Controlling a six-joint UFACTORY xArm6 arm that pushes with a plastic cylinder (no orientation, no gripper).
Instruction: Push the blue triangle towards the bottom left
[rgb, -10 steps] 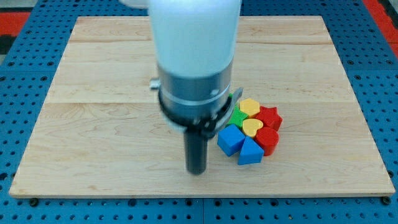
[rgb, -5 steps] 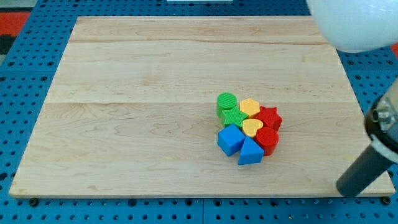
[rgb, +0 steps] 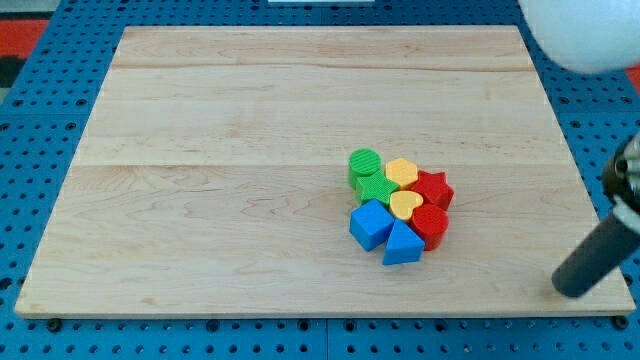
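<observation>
The blue triangle (rgb: 403, 244) lies at the bottom of a tight cluster of blocks, right of the board's centre. It touches a blue cube-like block (rgb: 370, 224) on its left and a red cylinder (rgb: 431, 225) on its right. My tip (rgb: 572, 289) is at the view's lower right, near the board's bottom right corner, well to the right of the triangle and apart from all blocks.
Above in the cluster are a yellow heart (rgb: 405, 205), a red star (rgb: 435, 188), a yellow hexagon-like block (rgb: 401, 172) and two green blocks (rgb: 366, 165) (rgb: 376, 187). The wooden board (rgb: 200, 180) lies on a blue perforated table.
The arm swung from left of the cluster to the view's far right, then the tip shifted slightly further right. The blocks have not moved.
</observation>
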